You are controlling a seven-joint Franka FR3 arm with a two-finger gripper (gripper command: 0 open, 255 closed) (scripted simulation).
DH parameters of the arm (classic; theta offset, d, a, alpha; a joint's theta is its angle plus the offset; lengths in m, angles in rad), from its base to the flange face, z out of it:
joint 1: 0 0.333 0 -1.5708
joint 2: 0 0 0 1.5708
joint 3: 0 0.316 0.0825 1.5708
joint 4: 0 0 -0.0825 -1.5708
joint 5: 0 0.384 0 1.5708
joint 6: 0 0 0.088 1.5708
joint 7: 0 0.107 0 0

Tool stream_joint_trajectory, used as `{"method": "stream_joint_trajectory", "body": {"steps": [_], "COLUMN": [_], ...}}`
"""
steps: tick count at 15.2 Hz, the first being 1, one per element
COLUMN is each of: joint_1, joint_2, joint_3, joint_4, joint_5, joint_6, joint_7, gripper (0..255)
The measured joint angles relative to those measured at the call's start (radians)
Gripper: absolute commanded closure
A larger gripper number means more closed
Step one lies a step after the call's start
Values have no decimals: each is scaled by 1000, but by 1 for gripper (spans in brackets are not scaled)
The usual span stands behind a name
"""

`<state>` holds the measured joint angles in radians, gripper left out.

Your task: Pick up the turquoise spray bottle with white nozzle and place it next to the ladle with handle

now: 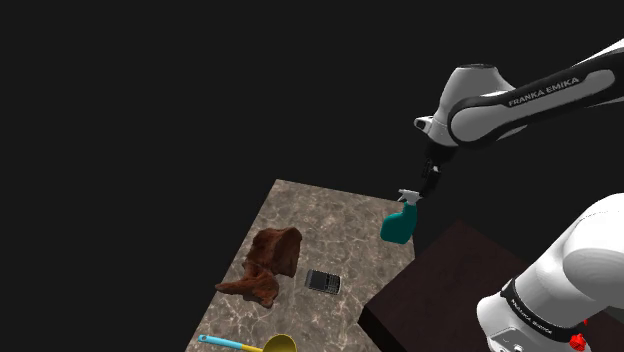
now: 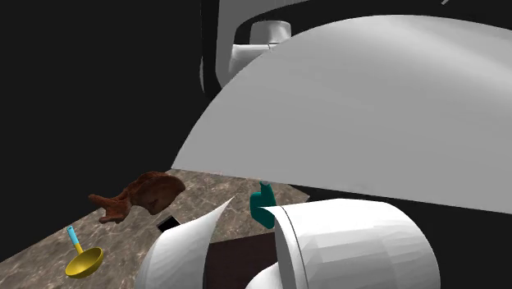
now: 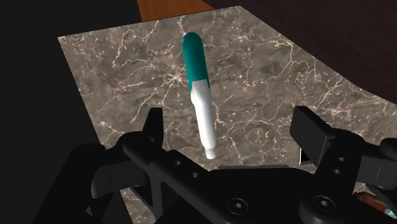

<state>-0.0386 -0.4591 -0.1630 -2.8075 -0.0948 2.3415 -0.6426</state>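
Your tool (image 1: 429, 187) hangs just above the spray bottle (image 1: 398, 224). Its two black fingers (image 3: 154, 124) stand wide apart: in the wrist view you see one on either side of the white nozzle (image 3: 203, 124), neither touching it, so nothing is clasped. The bottle is teal and upright, nozzle uppermost, at the corner of the marbled bench (image 1: 340, 215) nearest the dark stand (image 1: 450, 275). You cannot tell from these views whether its base rests on the surface. Farther along the bench, toward the shoulder view's lower left, a crumpled brown heap (image 1: 270, 262) lies with a small black phone (image 1: 322, 282) just beside it. Beyond those, at the shoulder view's bottom edge, sits the ladle (image 1: 275, 345), a yellow bowl on a light-blue handle. It is well apart from the bottle, with the heap and the phone between the two. The white arm (image 1: 520, 100) comes in from the shoulder view's right and bends down to the tool. A black area surrounds the bench.
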Motion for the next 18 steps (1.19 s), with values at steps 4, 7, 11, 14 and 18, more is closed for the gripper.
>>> {"method": "stream_joint_trajectory", "body": {"steps": [4,7,11,14,18], "joint_1": [5,8,13,13,13], "joint_2": [120,169,225,229,229], "joint_3": [-23,-28,-33,-34,-34], "joint_4": [1,-9,-19,-21,-21], "joint_5": [-6,-3,4,4,4], "joint_6": [121,181,247,253,253], "joint_7": [-44,-50,-56,-56,-56], "gripper": [0,0,0,0,255]}}
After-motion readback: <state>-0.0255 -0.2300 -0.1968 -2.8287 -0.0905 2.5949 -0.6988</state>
